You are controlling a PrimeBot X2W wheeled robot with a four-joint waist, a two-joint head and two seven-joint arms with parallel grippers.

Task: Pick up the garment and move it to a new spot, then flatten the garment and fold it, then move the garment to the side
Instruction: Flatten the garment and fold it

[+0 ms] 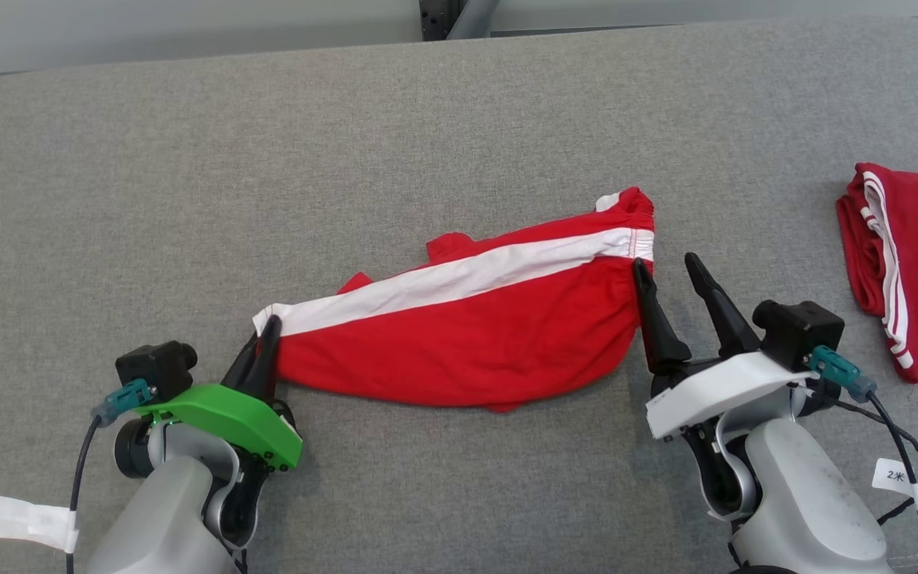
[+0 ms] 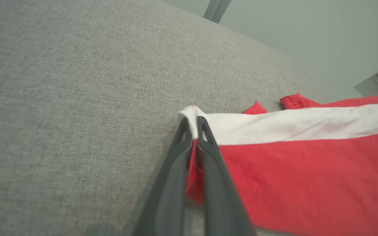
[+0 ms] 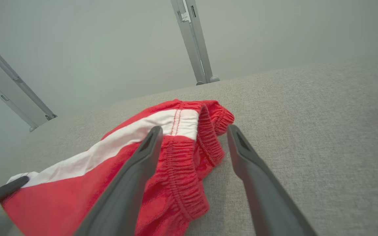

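A: Near end first. Left tool?

B: Left gripper is clamped on the near-left corner of the red cotton shorts with a white side stripe, where the stripe meets the leg hem.

A: Right tool?

B: Right gripper stands with its jaws wide apart at the shorts' right end, straddling the gathered elastic waistband. It holds nothing.

A: Shorts?

B: Rumpled on the grey woven cushion, stretched between the grippers.

A: How to do the pickup well?

B: My read: push the right fingers deeper so both waistband layers sit between them, then close. Lift both ends level so the cloth hangs untwisted. The left bite looks shallow and may slip.

A: Containers?

B: None to log. Well right of the shorts, a folded red garment with white stripes lies straight on the cushion.
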